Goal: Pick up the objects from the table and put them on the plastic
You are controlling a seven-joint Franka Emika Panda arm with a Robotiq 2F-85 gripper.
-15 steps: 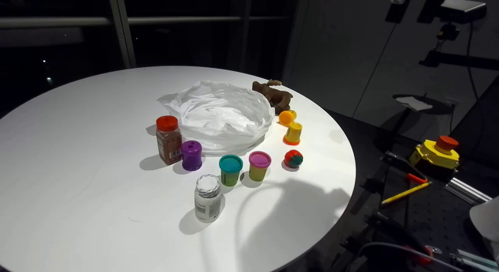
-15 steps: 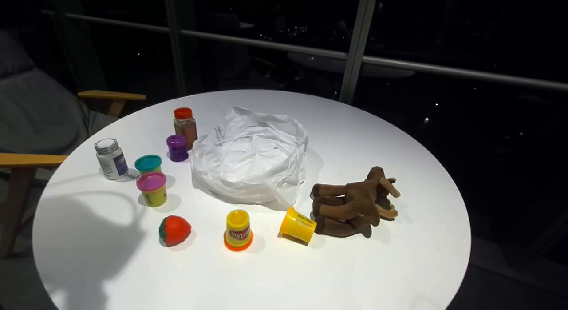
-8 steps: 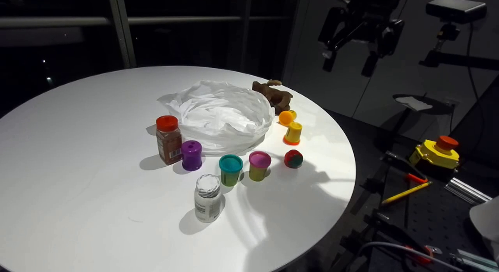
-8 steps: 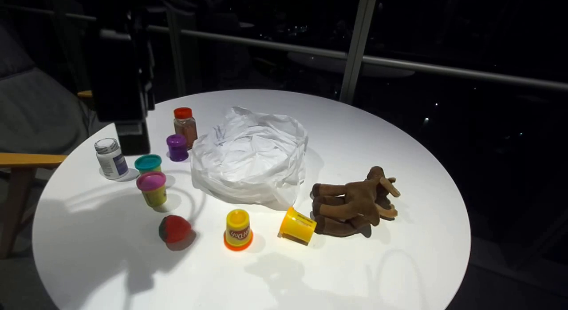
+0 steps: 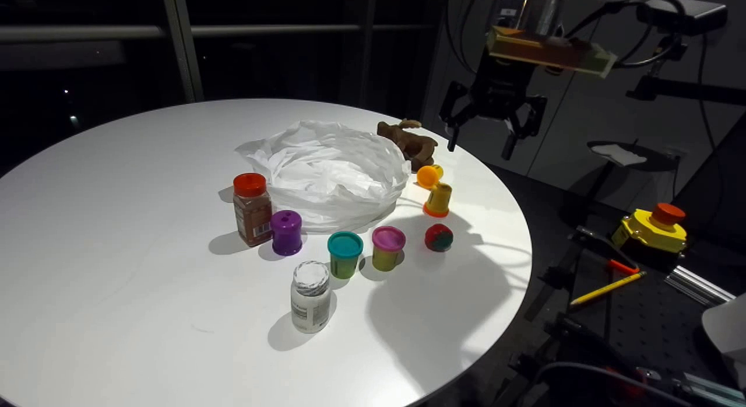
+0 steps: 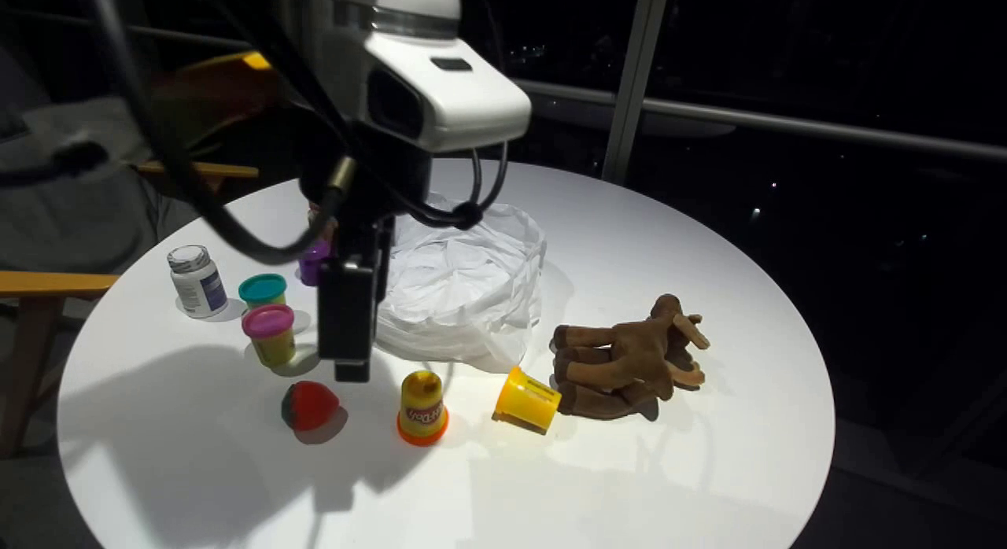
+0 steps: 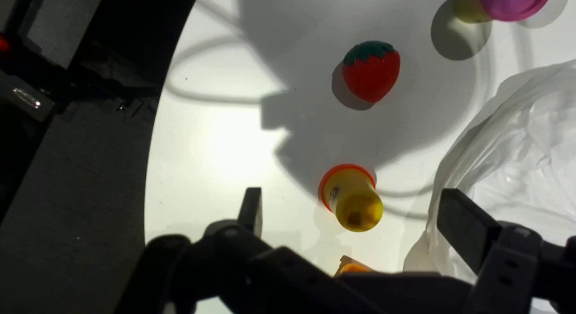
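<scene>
Gripper [image 5: 479, 151] has come lower and nearer to the plastic bag [image 5: 326, 211], jaws apart.
Near the bag, the red-capped jar [image 5: 253, 217] contains something brown; the yellow tub [image 6: 422, 407] stands vertical; the second tub [image 6: 531, 399] lies sideways, orange end nearer the bag.

Crumpled white plastic bag [image 5: 326, 174] lies open-topped; a red-lidded jar [image 5: 253, 216] and a purple tub [image 5: 287, 235] stand just beside it. White bottle [image 5: 310, 305], teal-lidded tub [image 5: 345, 252] and pink-lidded tub [image 5: 388, 249] stand upright farther out, a red strawberry [image 7: 372, 74] on its side near the last. Orange-lidded yellow tub [image 6: 422, 409] stands inverted near a second yellow tub [image 6: 529, 399], tipped beside a sprawled brown toy moose [image 6: 629, 362].
</scene>
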